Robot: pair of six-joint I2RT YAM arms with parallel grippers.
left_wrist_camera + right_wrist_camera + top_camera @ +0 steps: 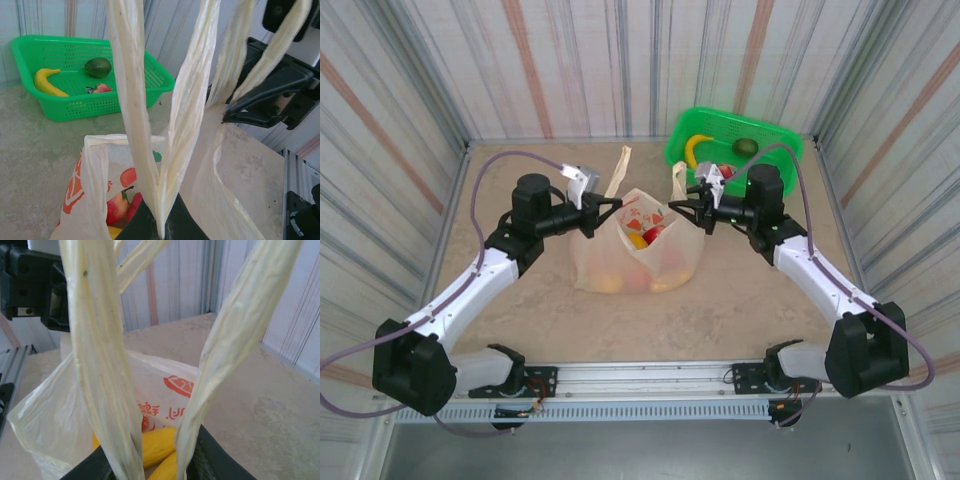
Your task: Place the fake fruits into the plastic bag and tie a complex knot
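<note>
Clamped on bag (pixel 95 170) handle with left gripper (pixel 161 225), bottom centre; closing on other handle with right gripper (pixel 226 112). Red fruit (pixel 117 206) inside. At bench (pixel 30 150) far edge, basket (pixel 75 112) with banana (pixel 47 82), avocado (pixel 97 67).

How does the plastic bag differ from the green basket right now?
The bag is thin, see-through pale yellow and crinkled; the basket is stiff, bright green and perforated. The bag stands mid-table, one handle pinched in the jaws of the left gripper, the other between the closing jaws of the right gripper; the basket sits untouched in the far right corner. Both hold fake fruit.
</note>
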